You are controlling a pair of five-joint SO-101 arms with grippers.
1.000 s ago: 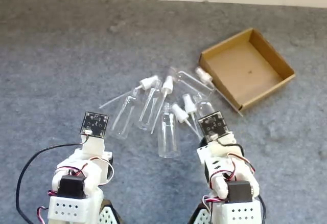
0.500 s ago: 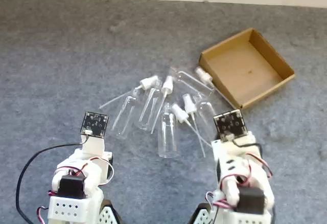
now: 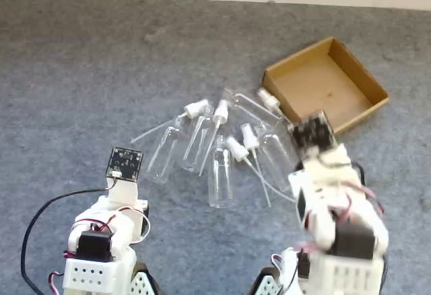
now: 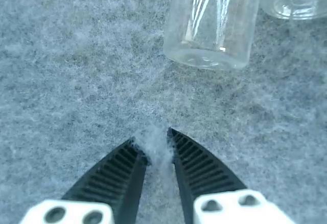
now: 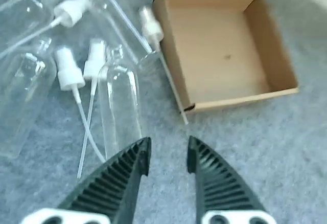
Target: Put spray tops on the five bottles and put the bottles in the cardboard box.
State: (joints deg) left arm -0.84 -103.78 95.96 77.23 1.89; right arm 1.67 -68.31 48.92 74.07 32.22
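We find the cardboard box [image 3: 323, 93] empty near the worktop's far right corner; our left gripper [image 4: 153, 142] waits near its front edge, slightly parted, empty; our right gripper [image 5: 168, 144], likewise parted and empty, has advanced over the bottles [image 3: 220, 174] and loose spray tops [image 3: 236, 148] mid-worktop; capping can begin.

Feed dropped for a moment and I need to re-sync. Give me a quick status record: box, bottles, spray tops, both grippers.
cardboard box: empty, open side up on the carpet
bottles: five, lying on the carpet, none in the box
spray tops: five, loose among the bottles, none looks fitted
left gripper: slightly open, holding nothing, low over the carpet
right gripper: open, holding nothing, above the carpet beside the bottle nearest the box
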